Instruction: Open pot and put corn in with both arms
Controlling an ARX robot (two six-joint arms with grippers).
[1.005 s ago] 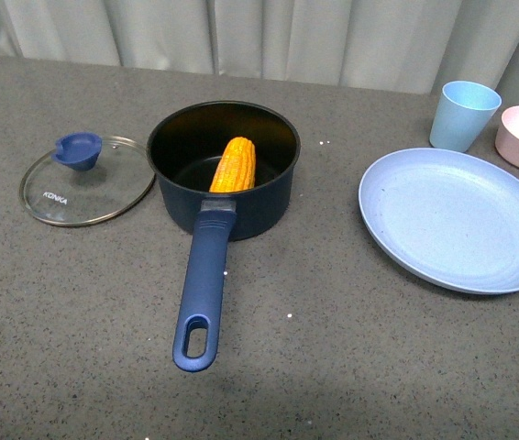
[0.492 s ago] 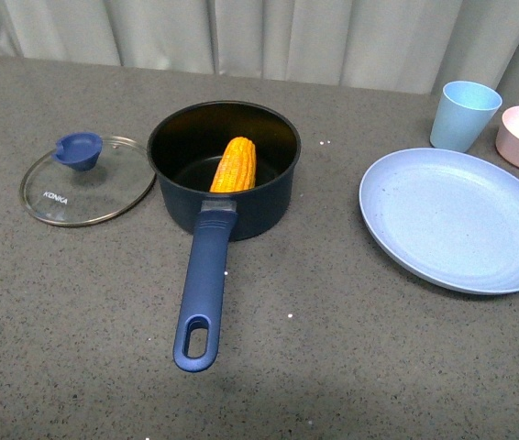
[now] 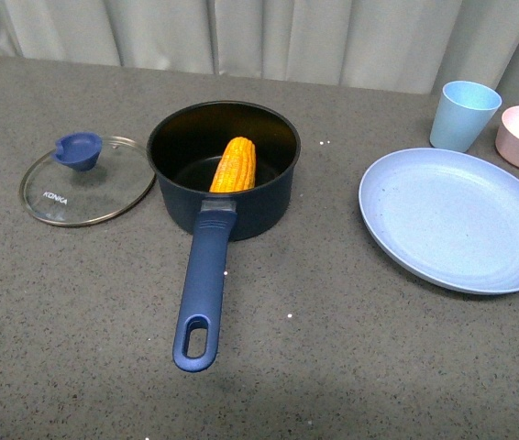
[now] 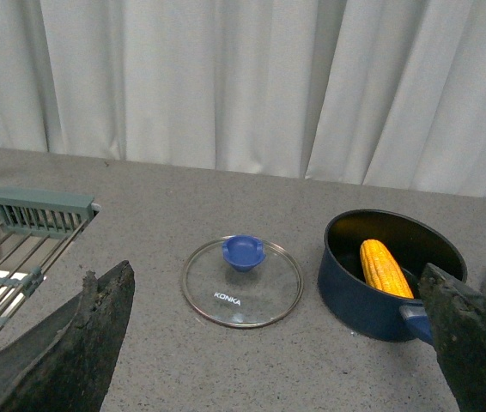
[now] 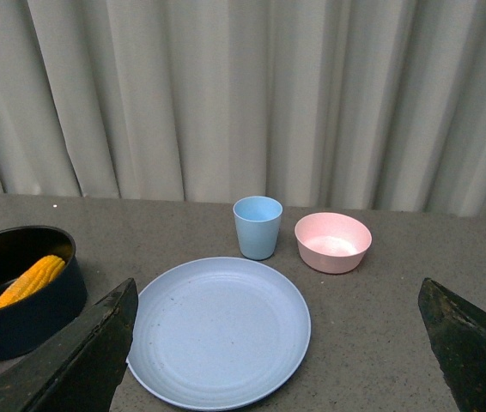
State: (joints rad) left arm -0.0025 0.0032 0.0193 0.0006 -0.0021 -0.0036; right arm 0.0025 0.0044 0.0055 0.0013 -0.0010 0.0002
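Nothing on the counter has moved in the last second, so the task looks finished; nearest, the left gripper point(image 4: 277, 343) and right gripper point(image 5: 277, 343) both stand wide apart, holding nothing; farther, the pot point(image 3: 224, 168) stands uncovered with the corn point(image 3: 233, 165) leaning inside; the lid point(image 3: 86, 181) lies just beside.

Kitchen: stone counter point(image 3: 351, 367), dish rack point(image 4: 20, 249), pot point(image 3: 223, 174).

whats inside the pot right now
One corn cob leans inside the pot, its far end up against the black inner wall. The near wall hides its lower end and part of the pot floor. The glass lid lies off, beside it.
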